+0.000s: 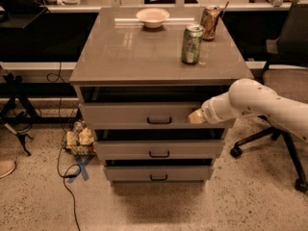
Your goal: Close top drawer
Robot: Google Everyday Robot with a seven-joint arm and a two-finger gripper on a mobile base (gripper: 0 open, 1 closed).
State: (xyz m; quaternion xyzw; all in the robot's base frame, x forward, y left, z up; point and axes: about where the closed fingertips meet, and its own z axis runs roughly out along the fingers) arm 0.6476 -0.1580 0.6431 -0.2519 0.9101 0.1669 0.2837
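Note:
The top drawer (pixel 139 114) is the uppermost of three grey drawers in a grey cabinet. Its flat front has a small dark wire handle (pixel 159 121) at the centre. It still stands well out from the cabinet, with a dark gap above its front. My gripper (pixel 196 116) is at the end of the white arm that comes in from the right. Its yellowish tip rests against the right part of the drawer front.
On the cabinet top (pixel 125 52) stand a green can (pixel 192 44), a brown can (pixel 210 22) and a white bowl (pixel 152 17). The two lower drawers (pixel 159 150) are slightly out. An office chair (pixel 288 57) stands at the right. Cables and snack bags (pixel 79 138) lie on the floor at the left.

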